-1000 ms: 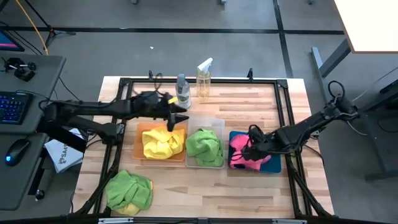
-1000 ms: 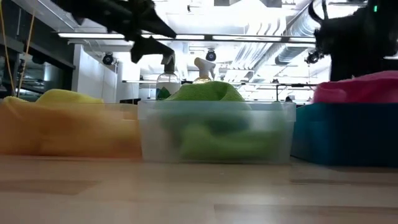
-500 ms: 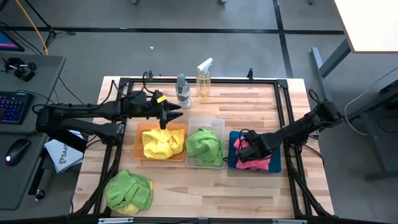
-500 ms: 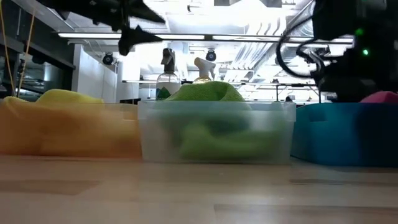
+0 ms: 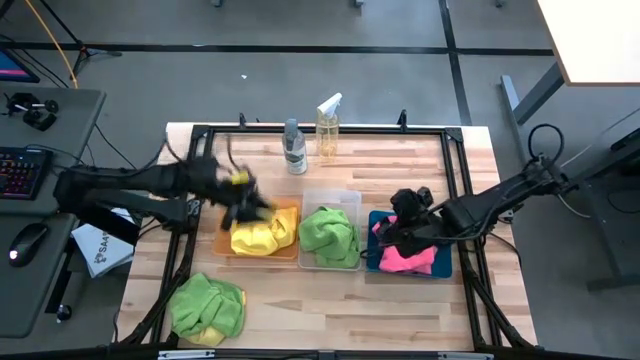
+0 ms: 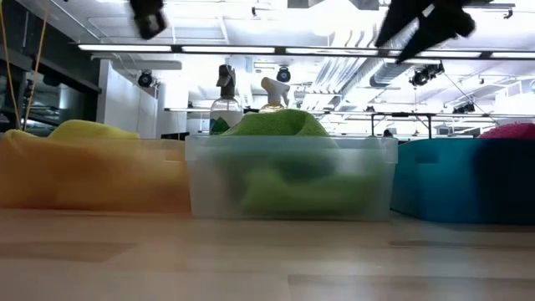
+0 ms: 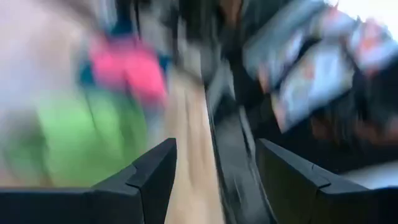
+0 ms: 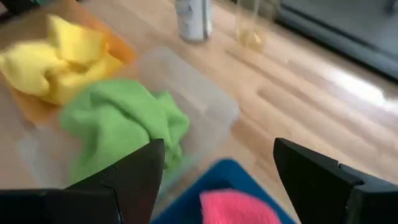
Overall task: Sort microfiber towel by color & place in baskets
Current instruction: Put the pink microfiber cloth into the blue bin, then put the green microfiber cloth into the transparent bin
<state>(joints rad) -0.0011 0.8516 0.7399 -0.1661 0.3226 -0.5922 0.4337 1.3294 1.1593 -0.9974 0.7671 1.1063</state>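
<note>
While the right tool [image 5: 400,228], fingers spread and empty, had lifted off the hot pink fuzzy towel [image 5: 408,259] dropped in the solid blue plastic basket [image 5: 444,266], sorting remained unfinished.

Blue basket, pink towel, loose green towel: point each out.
Blue basket [image 5: 444,267], high view, right rim.
Pink towel [image 5: 405,260], high view, its middle.
Loose green towel [image 5: 205,305], high view, middle of the pile.
</note>
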